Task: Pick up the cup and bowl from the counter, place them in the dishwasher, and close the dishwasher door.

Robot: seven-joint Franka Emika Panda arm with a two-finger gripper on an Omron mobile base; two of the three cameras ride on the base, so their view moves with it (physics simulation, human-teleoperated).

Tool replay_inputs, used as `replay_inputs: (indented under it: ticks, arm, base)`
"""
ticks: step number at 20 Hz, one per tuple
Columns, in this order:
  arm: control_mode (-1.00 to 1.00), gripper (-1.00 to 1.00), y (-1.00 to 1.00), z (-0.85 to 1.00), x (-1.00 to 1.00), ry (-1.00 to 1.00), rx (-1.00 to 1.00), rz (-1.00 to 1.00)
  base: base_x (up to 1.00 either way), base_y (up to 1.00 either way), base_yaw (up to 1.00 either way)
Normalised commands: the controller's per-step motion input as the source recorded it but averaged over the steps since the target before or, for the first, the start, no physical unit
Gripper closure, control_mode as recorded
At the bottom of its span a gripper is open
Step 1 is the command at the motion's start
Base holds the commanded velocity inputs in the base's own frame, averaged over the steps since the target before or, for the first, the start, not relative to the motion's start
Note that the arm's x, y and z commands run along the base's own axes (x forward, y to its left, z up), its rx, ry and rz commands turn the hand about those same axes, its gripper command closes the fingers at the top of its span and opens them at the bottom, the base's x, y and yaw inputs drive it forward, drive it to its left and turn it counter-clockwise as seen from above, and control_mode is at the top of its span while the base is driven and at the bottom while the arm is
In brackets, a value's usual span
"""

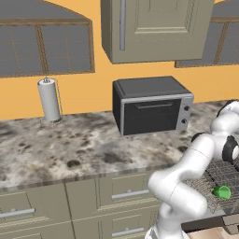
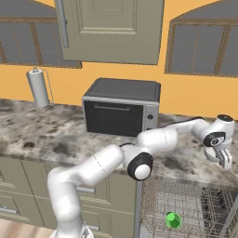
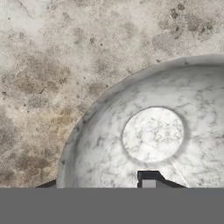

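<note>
Bowl [image 3: 153,131] directly under gripper [image 3: 105,186] — one fingertip inside rim, other outside; grip unconfirmed — on counter [image 3: 52,65].

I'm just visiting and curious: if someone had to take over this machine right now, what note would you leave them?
Gripper: over the bowl on the counter, one finger inside it; a firm grip can't be confirmed.
Cup: green, already in the dishwasher rack.
Done: cup loaded.
Left: lift the bowl, put it in the rack, close the dishwasher door.
</note>
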Motion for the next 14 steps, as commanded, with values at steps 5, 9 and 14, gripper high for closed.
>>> replay_inputs:
  ticks: [5, 9, 14]
  arm:
    - [-1.0, 1.0, 0.67, -0.07, -0.21, -0.09, -0.08, -0.02]
    - [-1.0, 1.0, 1.0, -0.55, -0.45, -0.07, -0.26, 0.0]
    - [-1.0, 1.0, 1.0, -0.96, -0.76, -0.08, -0.38, 0.0]
  base:
    - [0.0, 0.0, 0.0]
    - [0.0, 0.0, 0.0]
    - [0.0, 0.0, 0.0]
